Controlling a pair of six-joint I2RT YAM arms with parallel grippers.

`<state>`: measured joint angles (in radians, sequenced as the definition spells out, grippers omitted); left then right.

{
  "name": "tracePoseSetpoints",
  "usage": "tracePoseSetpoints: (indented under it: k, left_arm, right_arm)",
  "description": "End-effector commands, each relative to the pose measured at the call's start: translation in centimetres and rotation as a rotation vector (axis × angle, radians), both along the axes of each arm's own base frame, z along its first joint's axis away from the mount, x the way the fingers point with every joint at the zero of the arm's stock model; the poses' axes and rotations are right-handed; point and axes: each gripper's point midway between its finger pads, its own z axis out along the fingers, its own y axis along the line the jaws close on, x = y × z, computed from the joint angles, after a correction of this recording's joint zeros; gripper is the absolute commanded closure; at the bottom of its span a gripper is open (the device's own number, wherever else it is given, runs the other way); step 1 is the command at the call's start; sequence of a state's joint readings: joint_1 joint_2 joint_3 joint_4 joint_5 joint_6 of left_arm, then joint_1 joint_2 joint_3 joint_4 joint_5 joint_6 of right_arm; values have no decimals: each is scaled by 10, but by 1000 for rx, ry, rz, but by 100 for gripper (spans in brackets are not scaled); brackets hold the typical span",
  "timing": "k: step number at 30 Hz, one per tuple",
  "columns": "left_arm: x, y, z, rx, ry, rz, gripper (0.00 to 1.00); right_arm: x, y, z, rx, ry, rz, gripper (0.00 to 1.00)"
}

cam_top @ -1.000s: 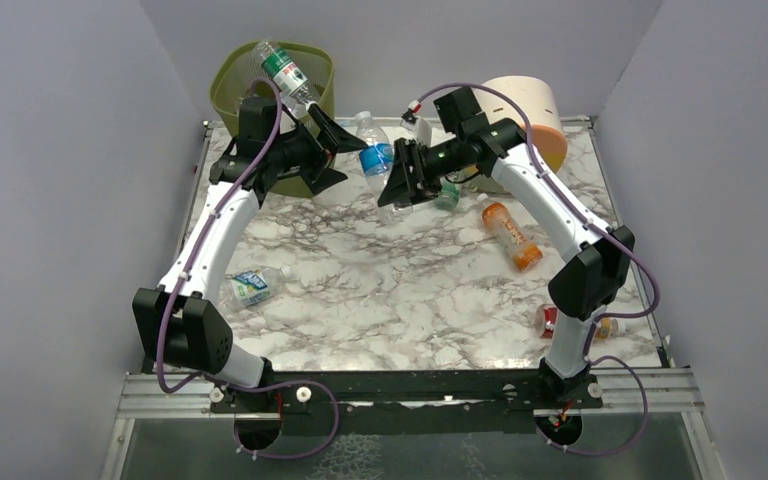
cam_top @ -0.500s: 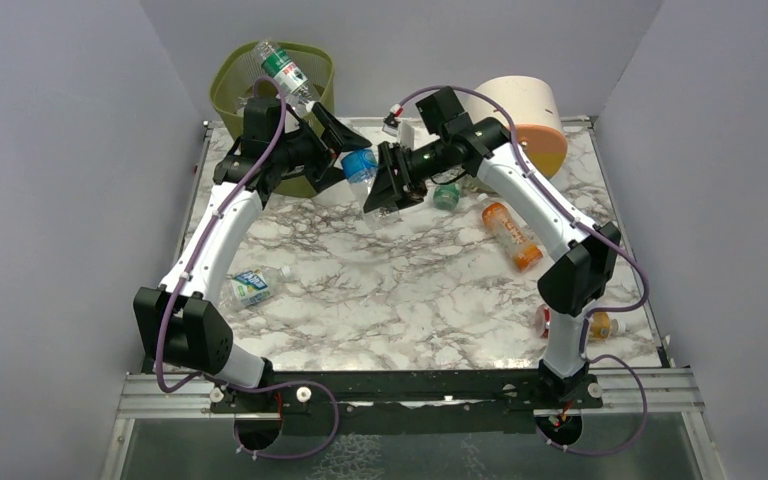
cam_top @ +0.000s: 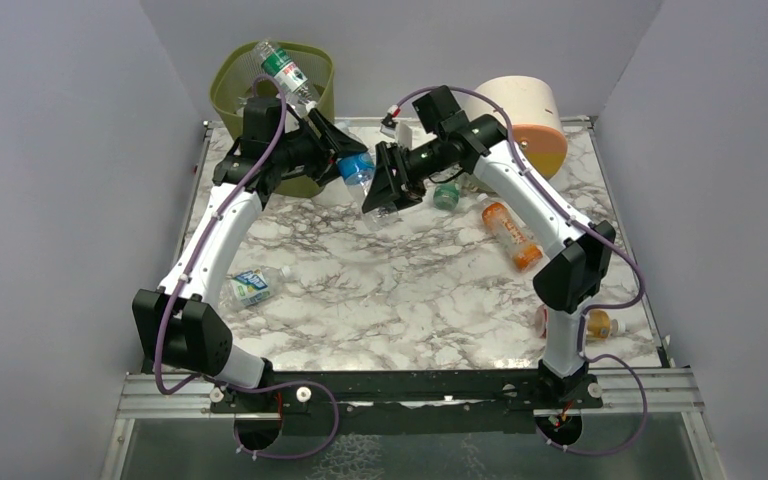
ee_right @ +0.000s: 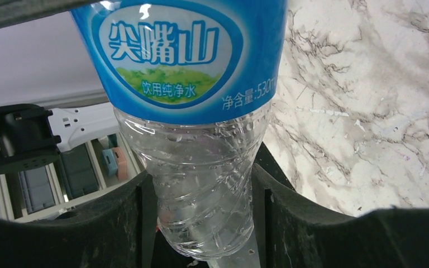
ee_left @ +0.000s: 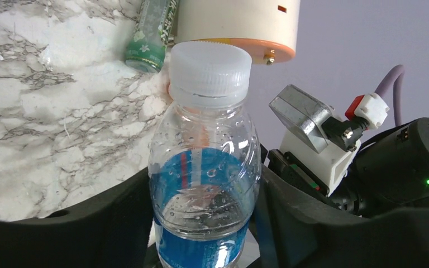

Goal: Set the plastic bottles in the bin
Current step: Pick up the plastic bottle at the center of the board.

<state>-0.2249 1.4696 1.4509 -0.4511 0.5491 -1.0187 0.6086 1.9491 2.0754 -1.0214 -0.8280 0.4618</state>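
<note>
A clear plastic bottle with a blue label [cam_top: 358, 168] hangs in the air between both grippers, just right of the olive-green mesh bin [cam_top: 228, 85]. My left gripper [cam_top: 342, 157] is shut on its labelled upper body [ee_left: 204, 167], with the white cap pointing away from the wrist. My right gripper [cam_top: 380, 190] is shut on the clear bottom end of the same bottle [ee_right: 198, 184]. A green-labelled bottle [cam_top: 282, 68] sticks up out of the bin. Other bottles lie on the marble table: one at the left [cam_top: 250, 286], an orange one [cam_top: 511, 236], a green one [cam_top: 447, 195] and a red-labelled one [cam_top: 549, 320].
A cream cylinder with an orange face [cam_top: 525, 110] lies at the back right, and it also shows in the left wrist view as the cream cylinder [ee_left: 237, 25] beside the green bottle [ee_left: 152, 33]. Grey walls close in three sides. The two grippers almost touch.
The right arm has carried the blue-labelled bottle left towards the bin. The left gripper, open before, has shut on the bottle's upper part.
</note>
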Motion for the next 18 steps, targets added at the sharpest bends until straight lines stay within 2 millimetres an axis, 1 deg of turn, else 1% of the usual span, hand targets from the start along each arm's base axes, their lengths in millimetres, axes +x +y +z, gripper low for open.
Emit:
tracePoseSetpoints:
  k: [1,2,3,4,8,9,10,14,18]
  left_arm:
    - [-4,1,9,23,-33,-10,43]
    - [-4,1,9,26,-33,-10,47]
    - [-4,1,9,28,-34,-11,48]
    - [-3,1,9,29,-34,-10,48]
    - [0,1,11,33,-39,-8,48]
    - [0,1,11,36,-42,-9,48]
    - [2,2,12,38,-46,-8,48]
    - [4,2,13,46,-49,-9,48]
    - [5,2,15,49,-55,-7,48]
  right_arm:
    - [2,6,11,26,-11,16,42]
    - [3,7,12,26,-11,14,39]
    - [4,8,17,32,-17,13,37]
    - [4,8,20,36,-23,12,35]
    - [5,9,28,42,-25,9,19]
    - [4,8,32,45,-27,8,12]
    - [4,8,33,45,-26,8,1]
    - [-1,2,41,35,-34,-4,0]
    - [-4,-8,48,7,-68,-39,0]
